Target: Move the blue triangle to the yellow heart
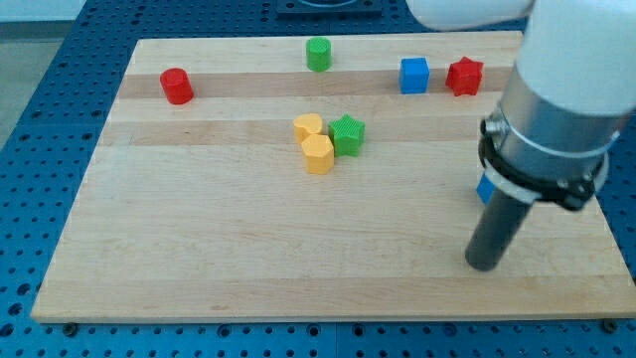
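Observation:
The yellow heart (308, 126) lies near the board's middle, touching a yellow hexagon (318, 154) below it and a green star (348, 134) to its right. A small patch of a blue block (485, 189), probably the blue triangle, shows at the view's right, mostly hidden behind my arm. My tip (483, 265) rests on the board just below that blue block, far to the right of the yellow heart.
A red cylinder (177, 86) sits at the top left, a green cylinder (318, 54) at the top middle, a blue cube (414, 75) and a red star (464, 76) at the top right. The arm's body (556, 109) covers the board's right side.

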